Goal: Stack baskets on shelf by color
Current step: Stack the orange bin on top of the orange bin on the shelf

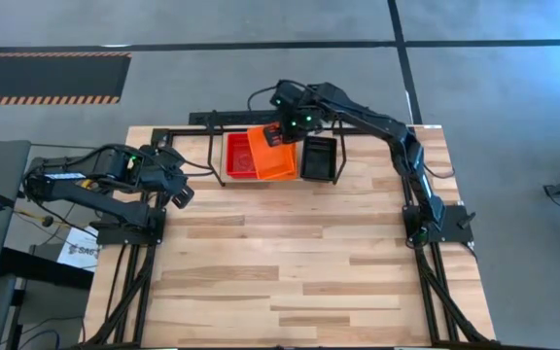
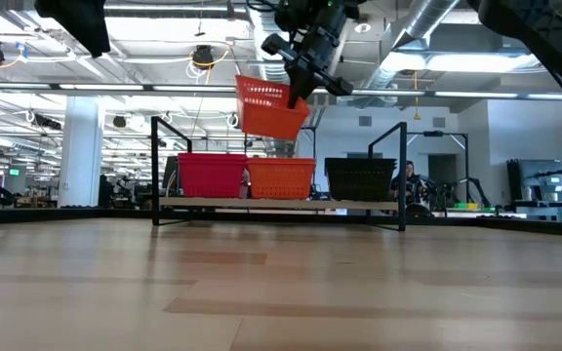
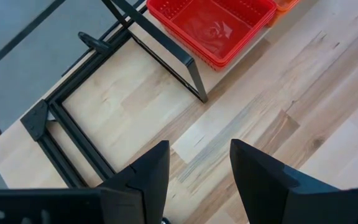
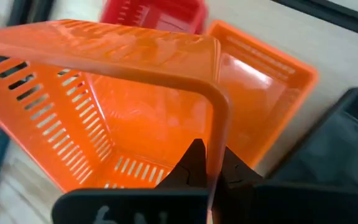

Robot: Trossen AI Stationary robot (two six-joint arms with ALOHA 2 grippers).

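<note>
right gripper (image 2: pixel 305 83) clamps the rim of a tilted orange perforated plastic basket (image 2: pixel 269 107), held in the air above the light wooden shelf with black rod frame (image 2: pixel 281 204). on the shelf sit three stacks: red (image 2: pixel 211 175), orange (image 2: pixel 281 178), black (image 2: pixel 362 179). left gripper (image 3: pixel 197 171) hangs open over the pale wood tabletop (image 1: pixel 299 272). open industrial hall behind.

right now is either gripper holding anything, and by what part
The right gripper holds an orange basket by its rim, tilted in the air above the shelf. The left gripper is open and holds nothing.
</note>
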